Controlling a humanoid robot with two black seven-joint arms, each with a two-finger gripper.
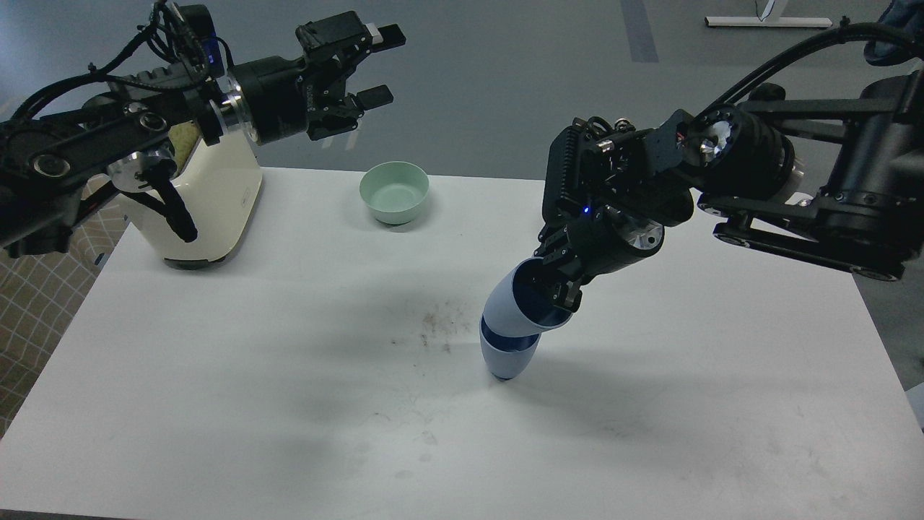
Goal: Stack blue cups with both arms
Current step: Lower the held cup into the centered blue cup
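I count two matte dusty-blue tapered cups near the middle of the white table: the lower blue cup stands on its narrow base, and the upper blue cup sits tilted in its mouth. My right gripper pinches the upper cup's rim, one finger inside. My left gripper hangs wide and empty above one pale green bowl and one cream appliance.

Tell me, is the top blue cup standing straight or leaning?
Leaning. The top blue cup sits partly inside the bottom blue cup, its mouth tipped toward the right gripper, whose fingers grip its rim.
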